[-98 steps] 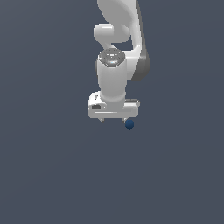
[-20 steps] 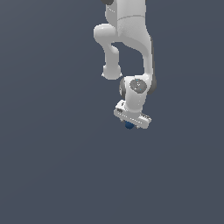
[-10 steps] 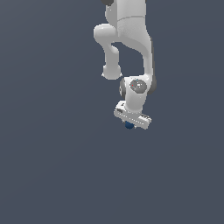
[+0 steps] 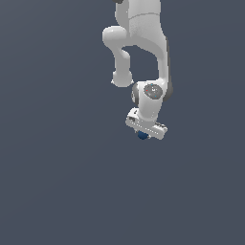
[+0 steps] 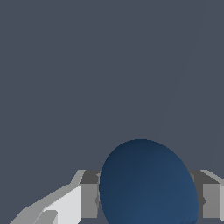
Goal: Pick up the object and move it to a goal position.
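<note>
A plain dark grey-blue ground (image 4: 57, 182) is filling both views, flat and unmarked, running evenly to every edge behind all else; it is bearing nothing visible.

White arm (image 4: 143, 52) reaching down from the top edge, bent near mid-frame, wrist tilted. End effector (image 4: 144, 134) slanted, lower toward the exterior view's right. Small dark blue ball (image 4: 142, 136) tucked right under it, touching, partly hidden. Plain dark grey-blue background all around.

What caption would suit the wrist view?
A dark blue ball sits clamped between the gripper's two grey fingers, against a plain grey background.
</note>
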